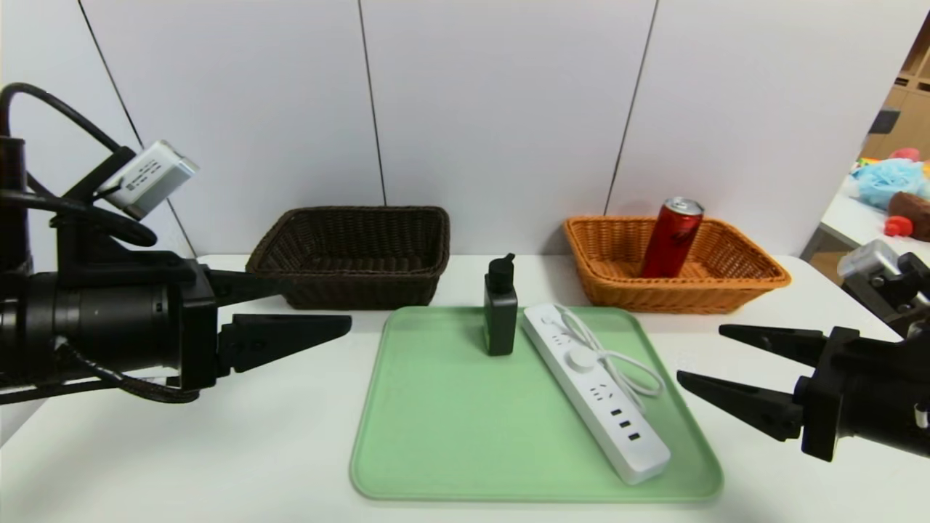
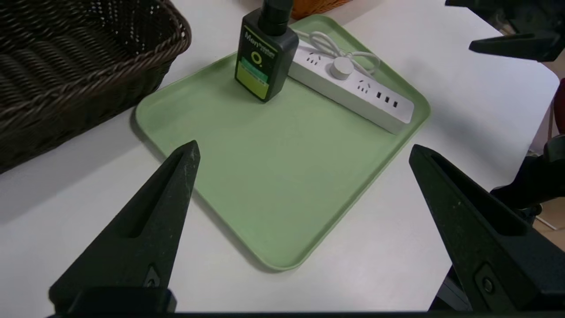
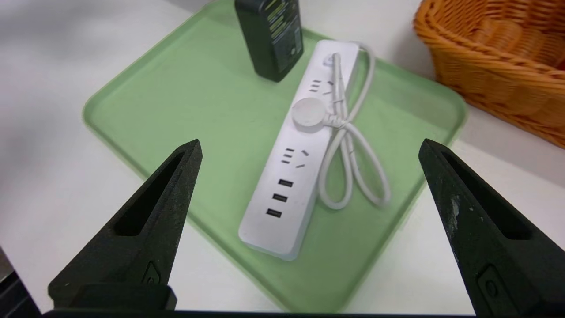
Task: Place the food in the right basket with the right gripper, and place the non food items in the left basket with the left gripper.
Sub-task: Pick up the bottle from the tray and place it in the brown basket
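Note:
The red can [image 1: 672, 238] leans inside the orange-tan basket [image 1: 755, 280] at the back right. A dark green pump bottle [image 1: 500, 306] [image 2: 265, 55] [image 3: 270, 33] stands upright on the green tray [image 1: 465, 428], with the white power strip [image 1: 594, 388] [image 2: 353, 88] [image 3: 295, 163] and its looped cord lying just to its right. The dark brown basket [image 1: 356, 254] [image 2: 66, 75] holds nothing at the back left. My left gripper [image 1: 309, 305] [image 2: 302, 152] hovers open left of the tray. Right of the tray, my right gripper [image 1: 701, 356] [image 3: 309, 148] also hangs open and holds nothing.
The tray sits mid-table on a white tabletop [image 1: 182, 450] backed by a white panel wall. A second table with toys [image 1: 890, 189] stands off to the far right. The table's right edge lies near the right arm.

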You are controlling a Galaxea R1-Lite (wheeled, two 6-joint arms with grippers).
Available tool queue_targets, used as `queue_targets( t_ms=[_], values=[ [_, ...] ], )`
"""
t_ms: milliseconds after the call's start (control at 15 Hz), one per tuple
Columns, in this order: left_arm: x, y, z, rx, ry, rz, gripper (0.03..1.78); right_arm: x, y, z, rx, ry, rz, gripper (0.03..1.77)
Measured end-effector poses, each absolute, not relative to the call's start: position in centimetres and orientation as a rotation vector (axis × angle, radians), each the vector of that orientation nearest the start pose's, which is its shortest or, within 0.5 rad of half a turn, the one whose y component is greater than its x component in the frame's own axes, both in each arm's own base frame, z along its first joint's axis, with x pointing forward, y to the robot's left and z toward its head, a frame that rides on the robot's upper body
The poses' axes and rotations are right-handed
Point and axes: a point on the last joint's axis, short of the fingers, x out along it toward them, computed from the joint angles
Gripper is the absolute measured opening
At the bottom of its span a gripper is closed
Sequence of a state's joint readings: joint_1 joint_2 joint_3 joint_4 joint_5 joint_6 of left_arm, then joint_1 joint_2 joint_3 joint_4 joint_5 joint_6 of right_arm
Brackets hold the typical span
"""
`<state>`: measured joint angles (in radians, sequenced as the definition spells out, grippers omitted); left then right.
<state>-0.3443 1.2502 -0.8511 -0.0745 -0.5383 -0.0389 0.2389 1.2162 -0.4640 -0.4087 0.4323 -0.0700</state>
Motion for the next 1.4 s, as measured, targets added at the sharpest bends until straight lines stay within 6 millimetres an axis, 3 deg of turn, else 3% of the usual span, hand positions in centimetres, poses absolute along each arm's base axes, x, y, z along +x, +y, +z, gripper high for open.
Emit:
queue_targets(
  t_ms=[200,467,867,1400],
  values=[
    [19.3,-9.5,25.1,-0.044,0.31,-0.929,1.69,16.0,5.7,17.4,-0.04,0.361,0.72,1.69],
    [21.5,-13.2,22.7,-0.014,0.365,-0.974,1.69,16.4,6.0,16.8,-0.041,0.396,0.725,1.7],
    [24.0,-20.0,17.8,0.078,0.363,-0.814,1.69,17.5,6.3,17.2,-0.04,0.392,0.722,1.7],
    [25.8,-25.3,14.3,0.117,0.313,-0.734,1.69,19.9,7.0,17.7,-0.038,0.328,0.716,1.7]
  ],
)
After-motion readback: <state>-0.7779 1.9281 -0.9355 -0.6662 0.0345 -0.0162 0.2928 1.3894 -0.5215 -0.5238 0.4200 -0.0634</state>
